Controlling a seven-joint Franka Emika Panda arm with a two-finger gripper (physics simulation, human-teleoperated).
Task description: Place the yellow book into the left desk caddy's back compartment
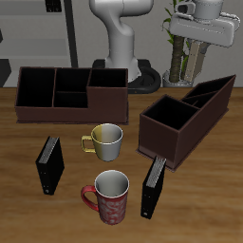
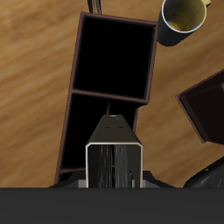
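One table (image 1: 19,214), wood-grain, carrying all items below

One left desk caddy (image 1: 180,123), long, maroon-brown, lying slantwise; its back compartment (image 2: 94,131) is the narrower end past the inner divider

One yellow book (image 2: 114,150), clamped in the tool (image 2: 114,175), seen end-on with its pale page edges showing, held high above the back compartment

One mug (image 2: 184,13), yellow-green, just beside the caddy's large section

Risks, as judged:
- slot narrow and angled; a book out of line with it would catch on the rim or divider
- release from this height may bounce or tip the book into the large section
- a thin cover may slip in the grip
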